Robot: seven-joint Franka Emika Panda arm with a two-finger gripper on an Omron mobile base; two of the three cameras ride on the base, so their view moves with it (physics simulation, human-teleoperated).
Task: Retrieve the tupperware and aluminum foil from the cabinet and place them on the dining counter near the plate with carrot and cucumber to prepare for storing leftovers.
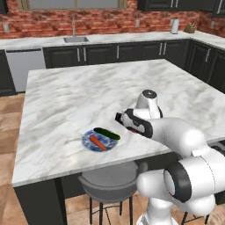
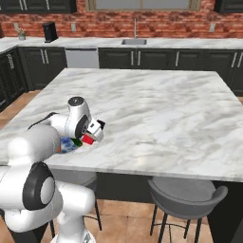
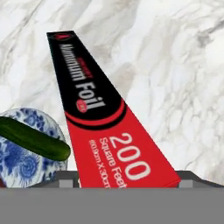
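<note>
The aluminum foil (image 3: 96, 118) is held above the dining counter (image 1: 66, 94) just beside the plate (image 1: 88, 141) bearing cucumber (image 1: 107, 133) and carrot (image 1: 97, 142); the gripper (image 2: 96, 130) has it between its jaws. 0 of 2 items appear delivered.

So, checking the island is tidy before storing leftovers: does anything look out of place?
Nothing stands out. The foil box is tilted in the gripper above the marble beside the plate with cucumber and carrot.
</note>
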